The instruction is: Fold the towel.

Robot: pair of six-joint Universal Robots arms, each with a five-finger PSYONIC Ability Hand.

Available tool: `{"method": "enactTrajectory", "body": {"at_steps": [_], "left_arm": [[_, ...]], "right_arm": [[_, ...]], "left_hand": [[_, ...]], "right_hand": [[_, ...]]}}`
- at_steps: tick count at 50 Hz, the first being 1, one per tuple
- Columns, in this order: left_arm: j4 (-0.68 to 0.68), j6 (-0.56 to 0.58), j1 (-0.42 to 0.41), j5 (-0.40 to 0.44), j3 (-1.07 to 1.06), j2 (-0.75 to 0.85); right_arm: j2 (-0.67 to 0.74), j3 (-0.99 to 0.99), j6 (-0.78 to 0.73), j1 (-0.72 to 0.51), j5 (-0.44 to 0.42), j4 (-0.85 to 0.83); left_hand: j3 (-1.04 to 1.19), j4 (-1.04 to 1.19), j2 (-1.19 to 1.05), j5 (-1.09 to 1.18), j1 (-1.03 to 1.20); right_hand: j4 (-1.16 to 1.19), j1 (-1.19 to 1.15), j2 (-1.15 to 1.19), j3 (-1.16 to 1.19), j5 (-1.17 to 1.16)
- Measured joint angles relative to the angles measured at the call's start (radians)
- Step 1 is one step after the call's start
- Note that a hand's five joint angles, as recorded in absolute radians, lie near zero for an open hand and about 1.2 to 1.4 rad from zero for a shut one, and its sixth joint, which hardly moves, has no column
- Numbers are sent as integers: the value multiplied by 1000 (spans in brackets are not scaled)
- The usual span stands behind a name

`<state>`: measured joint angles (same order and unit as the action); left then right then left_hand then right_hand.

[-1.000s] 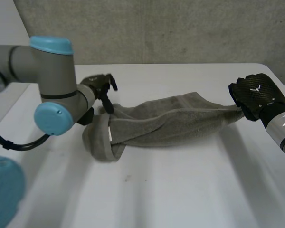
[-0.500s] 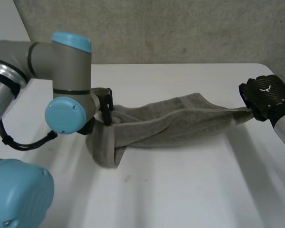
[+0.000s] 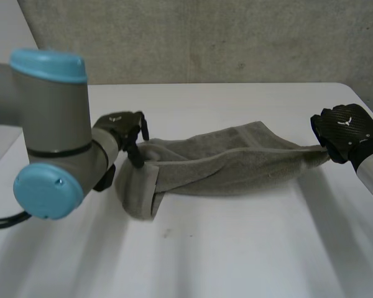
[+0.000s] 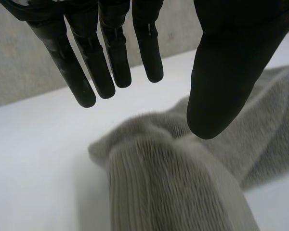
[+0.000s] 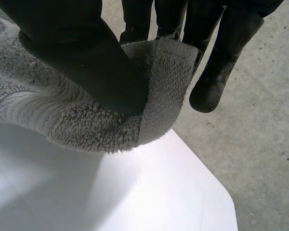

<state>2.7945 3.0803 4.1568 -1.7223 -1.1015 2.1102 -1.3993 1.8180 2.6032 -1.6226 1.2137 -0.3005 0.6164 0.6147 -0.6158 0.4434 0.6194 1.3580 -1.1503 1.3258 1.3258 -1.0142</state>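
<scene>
We see the grey towel (image 3: 224,164) lying bunched lengthwise across the middle of the white bench (image 3: 236,254), stretched between the two hands. Its left end is doubled over into a thick rolled lump that rests on the bench. Its right end narrows to a strip that rises off the surface towards the right hand (image 3: 345,127).

The right hand sits at the bench's right edge, close to the far right corner. In the right wrist view its thumb (image 5: 82,53) presses the towel's hemmed edge against the fingers (image 5: 221,62), so we read that hand as clamped on the towel's end. Just past the pinched hem the bench ends at a cut corner, with the concrete floor (image 5: 260,144) beyond it, so there is little room further out that way.

The left hand (image 3: 121,127) is over the towel's left end. In the left wrist view its fingers (image 4: 82,82) are straight and spread, well apart from the thumb, and hold nothing. The rolled lump lies under the palm, with the thumb tip just above the cloth. The left arm (image 3: 50,124) comes in across the middle of the left side.

In front of the towel the bench is bare to its near edge. Behind the towel a bare band runs to the far edge below the grey wall (image 3: 205,37).
</scene>
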Motion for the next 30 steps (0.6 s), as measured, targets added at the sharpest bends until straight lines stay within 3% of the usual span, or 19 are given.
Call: {"method": "enactTrajectory", "body": {"at_steps": [17,23,30], "left_arm": [[117,1,17,-12,-91,56],[124,3,21,-11,-98,69],[117,85,9,-12,-126,12]], "right_arm": [[16,10,-2,-1,0,3],[20,7,-3,1,1,2],[15,-55,0,0,46,51]], "left_hand": [[52,54,-52,47,45],[471,476,-475,467,464],[579,582,-582,560,539]], "right_hand": [[0,-3,0,3,0],[0,-3,0,3,0],[-10,-4,0,0,-17]]}}
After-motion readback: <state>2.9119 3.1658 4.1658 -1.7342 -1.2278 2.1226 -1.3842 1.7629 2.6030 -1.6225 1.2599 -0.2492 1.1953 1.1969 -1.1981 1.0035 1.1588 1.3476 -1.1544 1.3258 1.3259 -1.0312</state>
